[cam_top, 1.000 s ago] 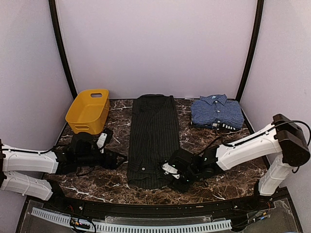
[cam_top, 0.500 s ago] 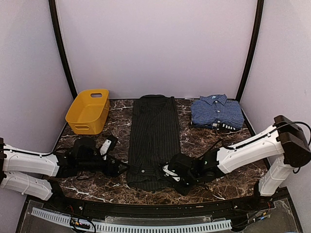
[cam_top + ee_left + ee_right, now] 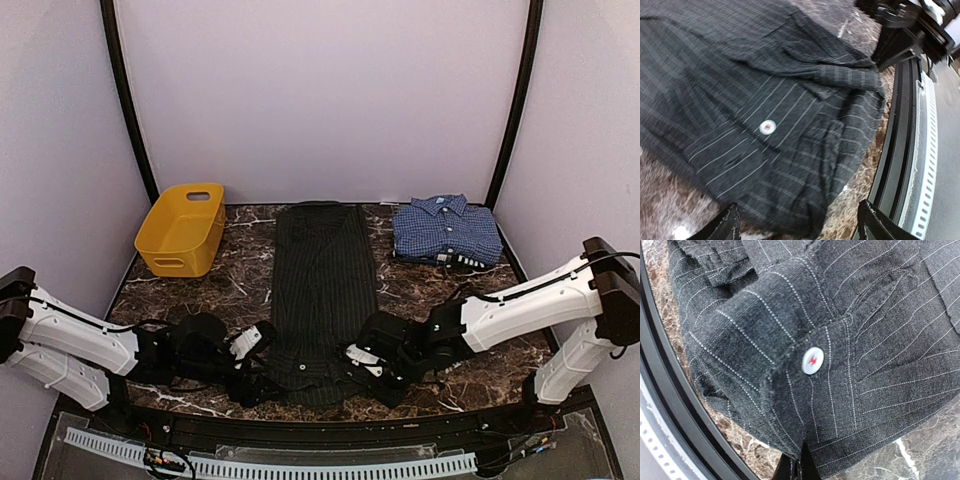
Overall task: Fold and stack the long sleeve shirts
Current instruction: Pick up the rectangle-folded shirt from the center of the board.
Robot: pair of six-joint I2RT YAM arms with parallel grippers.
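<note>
Marble bench (image 3: 240, 285): blue shirt (image 3: 446, 232) sat folded; black shirt (image 3: 322, 280) lay narrowed, crosswise folds and stacking apparently left; my right gripper (image 3: 350, 362) pinched its hem, left gripper (image 3: 258, 372) spread nearby.

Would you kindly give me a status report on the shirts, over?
Left gripper open, at near hem of black shirt. Right gripper shut on that hem. Blue shirt folded, far right. Nothing blocking either arm.

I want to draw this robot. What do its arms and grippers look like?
Both arms are white tubes with chunky black joints. The left arm and right arm each carry thin black cables. The left gripper and right gripper are black with small white parts.
</note>
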